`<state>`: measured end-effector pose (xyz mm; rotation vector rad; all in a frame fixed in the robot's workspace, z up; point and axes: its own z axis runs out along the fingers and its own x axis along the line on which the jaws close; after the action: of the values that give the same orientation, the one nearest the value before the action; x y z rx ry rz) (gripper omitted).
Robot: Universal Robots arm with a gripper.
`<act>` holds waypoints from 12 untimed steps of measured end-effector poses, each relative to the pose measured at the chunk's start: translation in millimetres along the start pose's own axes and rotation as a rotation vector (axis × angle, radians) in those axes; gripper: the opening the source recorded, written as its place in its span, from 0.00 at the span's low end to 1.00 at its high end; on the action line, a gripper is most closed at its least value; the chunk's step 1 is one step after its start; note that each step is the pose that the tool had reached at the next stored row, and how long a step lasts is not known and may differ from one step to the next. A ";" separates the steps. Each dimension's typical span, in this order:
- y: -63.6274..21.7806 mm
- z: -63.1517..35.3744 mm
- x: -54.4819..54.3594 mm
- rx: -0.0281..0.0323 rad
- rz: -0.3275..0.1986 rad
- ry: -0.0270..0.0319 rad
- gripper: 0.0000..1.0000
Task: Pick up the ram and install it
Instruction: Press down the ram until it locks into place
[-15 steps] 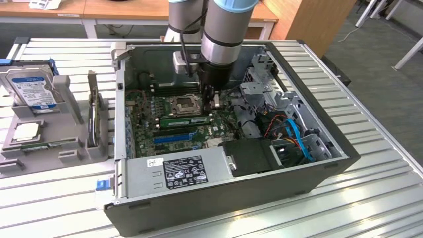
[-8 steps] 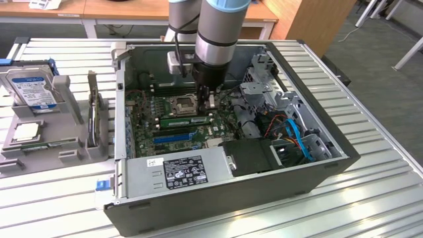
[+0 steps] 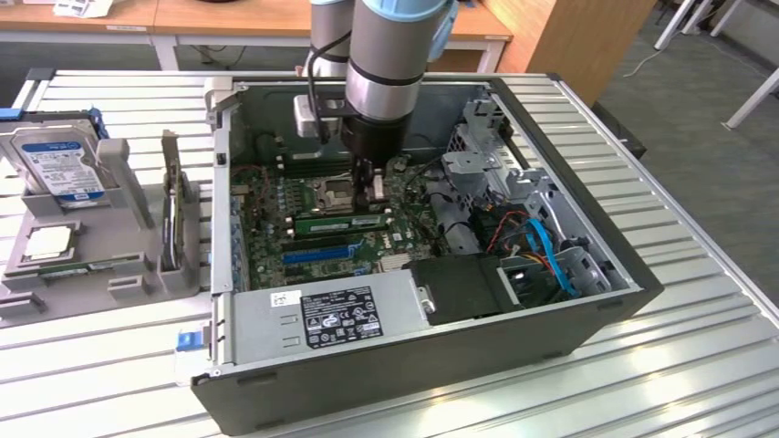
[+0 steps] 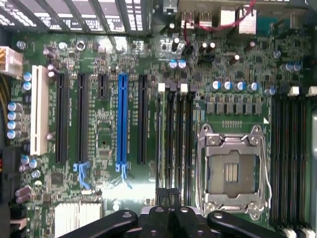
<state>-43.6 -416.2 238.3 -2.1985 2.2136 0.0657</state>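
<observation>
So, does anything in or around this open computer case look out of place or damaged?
Nothing looks spilled, broken or askew. One thing stands out: the processor socket on the motherboard is empty, while a square silver chip lies in the grey tray outside the case.

My forearm (image 3: 383, 73) is brushed silver metal with a pale blue plastic cap, ending in matt black fingers (image 4: 171, 218). Under me the motherboard (image 4: 109, 134) is glossy green laminate carrying black and one blue plastic slot (image 4: 122, 121), and a bare shiny metal socket frame (image 4: 233, 171). The case (image 3: 426, 383) has dull dark grey painted walls. The ram (image 3: 341, 224) seated in it shows green board. At the exterior view's left, the hard drive (image 3: 55, 164) is silver metal with a glossy paper label, in a matt grey plastic holder (image 3: 122, 274). The table (image 3: 681, 365) is ribbed pale aluminium.
</observation>
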 end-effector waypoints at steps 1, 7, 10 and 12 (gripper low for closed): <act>1.8 0.0 0.0 0.0004 0.000 0.0000 0.10; 12.4 0.2 0.1 0.0033 0.000 -0.0001 0.10; 17.4 0.3 0.1 0.0047 0.000 0.0000 0.10; 20.8 0.3 0.2 0.0056 0.000 0.0000 0.10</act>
<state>-64.5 -416.3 238.3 -2.1961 2.2105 0.0594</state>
